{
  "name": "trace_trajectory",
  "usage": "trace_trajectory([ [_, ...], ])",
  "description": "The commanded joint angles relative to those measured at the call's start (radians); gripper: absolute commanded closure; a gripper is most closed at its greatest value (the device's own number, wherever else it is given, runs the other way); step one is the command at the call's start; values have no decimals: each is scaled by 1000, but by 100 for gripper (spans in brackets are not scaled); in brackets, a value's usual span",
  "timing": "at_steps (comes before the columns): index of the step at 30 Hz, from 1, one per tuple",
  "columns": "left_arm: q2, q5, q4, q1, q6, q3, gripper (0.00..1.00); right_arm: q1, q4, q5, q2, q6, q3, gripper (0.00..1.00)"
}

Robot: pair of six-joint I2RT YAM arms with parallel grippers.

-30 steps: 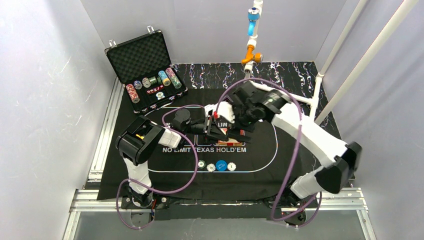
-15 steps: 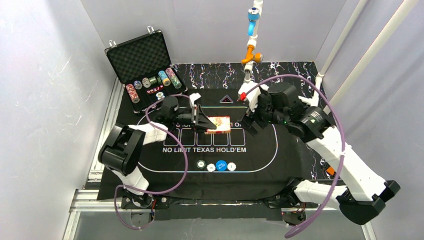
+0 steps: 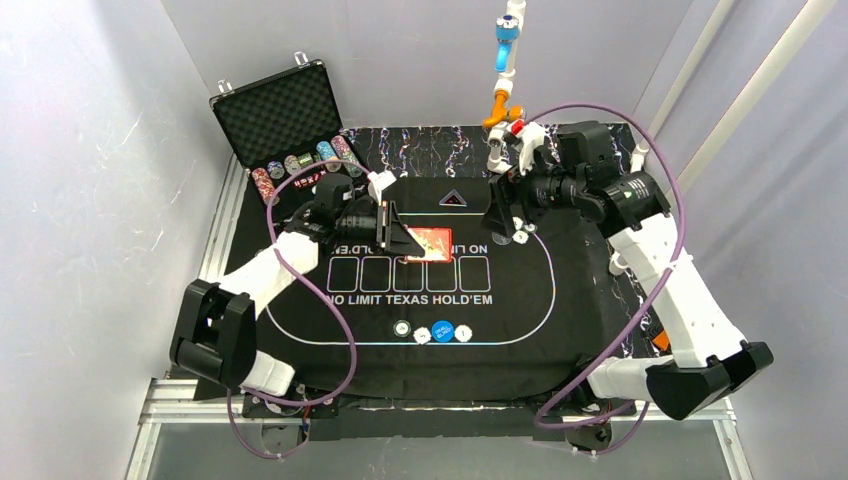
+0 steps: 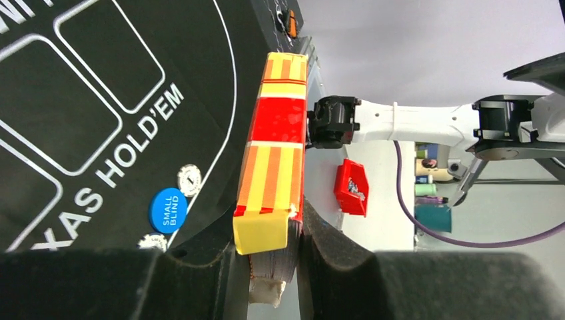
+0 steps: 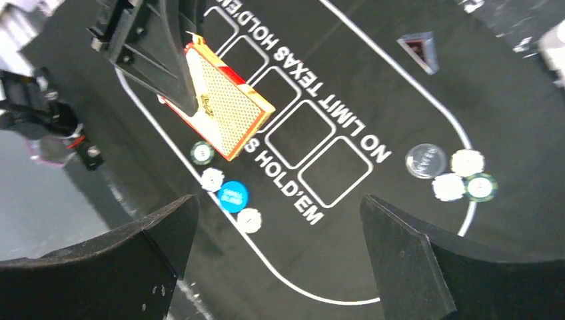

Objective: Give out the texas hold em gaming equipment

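The left fingers [image 4: 346, 273] grip the deck [image 4: 273, 153], long axis pointing outward.

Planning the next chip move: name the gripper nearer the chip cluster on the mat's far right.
Right. The right gripper hovers open beside the chip cluster; the left gripper, holding the card deck, is farther off over the mat's centre.

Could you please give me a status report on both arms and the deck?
Left end effector shut on the deck, held over the mat. Right end effector open, empty. No obstruction seen.
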Motion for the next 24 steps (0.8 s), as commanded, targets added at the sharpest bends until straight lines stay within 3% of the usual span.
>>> trace_trajectory([
  [1,-119,111,187,-11,-122,-103,100,-55,-32,-259,22,47,-30,0],
  [3,-134,117,253,-12,-149,-136,100,-107,36,-409,2,74,-144,0],
  [5,-93,136,349,-12,-225,-160,100,-167,111,-456,-10,137,-233,0],
  [10,117,83,1040,-27,-754,-235,100,-245,197,-563,5,244,-333,0],
  [11,154,79,1095,-34,-799,-223,100,-246,205,-571,10,250,-334,0],
  [24,238,75,1120,-111,-833,-87,100,-245,444,-626,69,438,-422,0],
])
